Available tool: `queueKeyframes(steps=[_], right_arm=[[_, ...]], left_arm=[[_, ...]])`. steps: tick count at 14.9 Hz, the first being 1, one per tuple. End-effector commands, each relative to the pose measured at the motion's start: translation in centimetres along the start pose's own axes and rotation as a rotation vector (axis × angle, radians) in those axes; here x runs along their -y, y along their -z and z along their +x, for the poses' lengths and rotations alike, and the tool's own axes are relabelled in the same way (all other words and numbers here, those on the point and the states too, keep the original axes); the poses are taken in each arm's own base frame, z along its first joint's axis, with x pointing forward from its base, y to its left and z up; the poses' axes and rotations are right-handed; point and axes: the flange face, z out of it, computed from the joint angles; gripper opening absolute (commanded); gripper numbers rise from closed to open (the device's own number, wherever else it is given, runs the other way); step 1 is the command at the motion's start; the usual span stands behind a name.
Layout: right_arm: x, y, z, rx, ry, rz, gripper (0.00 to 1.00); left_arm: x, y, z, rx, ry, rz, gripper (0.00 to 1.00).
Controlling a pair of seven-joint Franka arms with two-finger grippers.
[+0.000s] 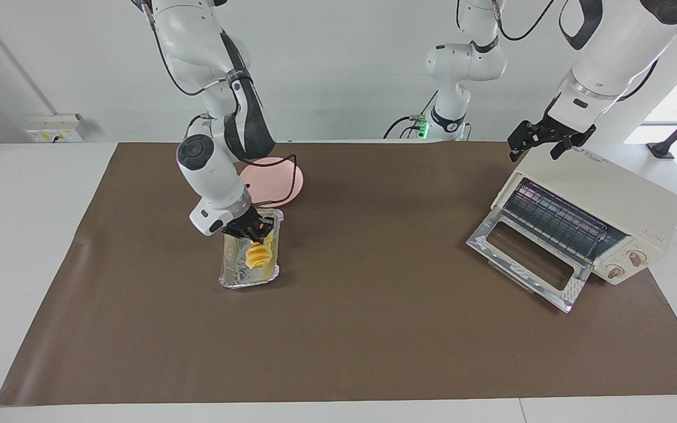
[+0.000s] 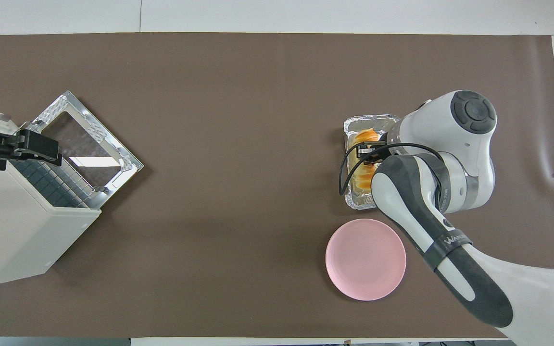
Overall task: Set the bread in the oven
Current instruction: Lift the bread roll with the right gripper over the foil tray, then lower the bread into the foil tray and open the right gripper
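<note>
The golden-yellow ridged bread [image 1: 258, 255] lies in a silver foil tray [image 1: 238, 282] toward the right arm's end of the table. My right gripper [image 1: 254, 232] is down in the tray, over the middle of the bread [image 2: 366, 136], and hides part of it. The cream-white oven [image 1: 609, 188] stands at the left arm's end with its glass door [image 1: 526, 258] dropped open and its wire rack showing. My left gripper [image 1: 541, 144] hangs open and empty just above the oven's [image 2: 17, 230] top front edge; it also shows in the overhead view [image 2: 46, 146].
A round pink plate [image 1: 277, 179] lies beside the foil tray [image 2: 358, 202], nearer to the robots, partly under the right arm. A brown mat [image 1: 374, 329] covers the table between tray and oven. The open door [image 2: 89, 139] juts out onto the mat.
</note>
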Motion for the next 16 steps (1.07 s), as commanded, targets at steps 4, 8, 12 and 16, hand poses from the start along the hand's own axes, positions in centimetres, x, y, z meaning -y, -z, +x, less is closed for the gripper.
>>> queueKeyframes(steps=[4,8,12,16], right_arm=[[-0.8,-1.0,-0.5,-0.007,0.046,-0.030,1.00],[-1.1,5.1,1.2,0.034,0.066,-0.053,1.00],[-6.9,7.7,2.1,-0.003,0.069,-0.071,1.00],[-10.8,3.3,0.1,-0.008,0.011,-0.062,1.00]], left_arm=[[0.5,0.3,-0.7,-0.010,-0.003,0.007,1.00],[0.6,0.2,-0.6,-0.010,-0.001,0.007,1.00],[0.6,0.2,-0.6,-0.010,-0.001,0.007,1.00],[0.6,0.2,-0.6,-0.011,-0.001,0.007,1.00]])
